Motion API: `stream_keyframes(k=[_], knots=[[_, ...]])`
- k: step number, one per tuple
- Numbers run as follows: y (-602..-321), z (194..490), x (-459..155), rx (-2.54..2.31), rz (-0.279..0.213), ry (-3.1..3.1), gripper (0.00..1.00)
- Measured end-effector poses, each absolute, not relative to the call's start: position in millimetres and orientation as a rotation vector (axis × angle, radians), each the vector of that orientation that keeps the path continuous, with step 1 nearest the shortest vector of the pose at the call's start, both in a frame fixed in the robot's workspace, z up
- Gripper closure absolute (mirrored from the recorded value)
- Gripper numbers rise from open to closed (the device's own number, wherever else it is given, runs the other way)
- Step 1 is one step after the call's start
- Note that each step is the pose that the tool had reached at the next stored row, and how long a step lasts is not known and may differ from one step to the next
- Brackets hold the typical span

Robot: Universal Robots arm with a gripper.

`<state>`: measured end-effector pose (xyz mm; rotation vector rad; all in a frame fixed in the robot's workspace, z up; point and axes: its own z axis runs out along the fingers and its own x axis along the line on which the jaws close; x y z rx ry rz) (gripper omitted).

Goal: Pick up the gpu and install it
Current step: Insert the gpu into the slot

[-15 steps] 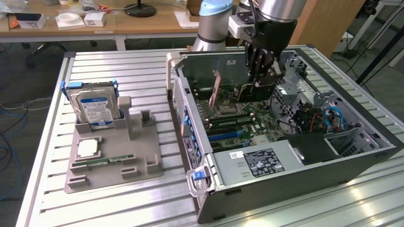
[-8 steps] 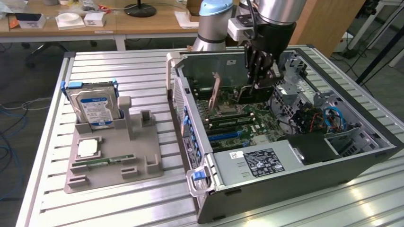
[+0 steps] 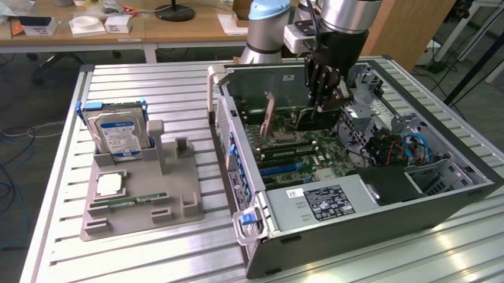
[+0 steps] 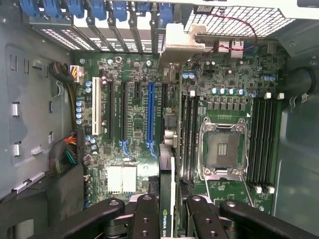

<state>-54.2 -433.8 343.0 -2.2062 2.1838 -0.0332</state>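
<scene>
In the wrist view the gpu (image 4: 165, 209) shows edge-on, so both its faces are hidden. Its gripped end runs off the picture's edge, along with the fingers (image 4: 145, 219) of the claw (image 4: 170, 199) on either side of it. The card covers the motherboard (image 4: 129, 124) slot beneath it, and whether its connector sits in that slot cannot be told. In the exterior view the arm (image 3: 346, 17) is cut off by the top edge. Inside the case (image 3: 378, 218), the claw's tips cannot be told apart from the dark card. The hard drive (image 3: 118, 132) has its lower part sunk in the holder (image 3: 138, 200). Print on the power supply label (image 3: 323, 201) is too small to read.
</scene>
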Motion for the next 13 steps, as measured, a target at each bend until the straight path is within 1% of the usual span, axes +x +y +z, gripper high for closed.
stream_keyframes(k=[13], knots=[[-436.7,336.8,-56.9,-2.206,-0.033,2.184,0.74]])
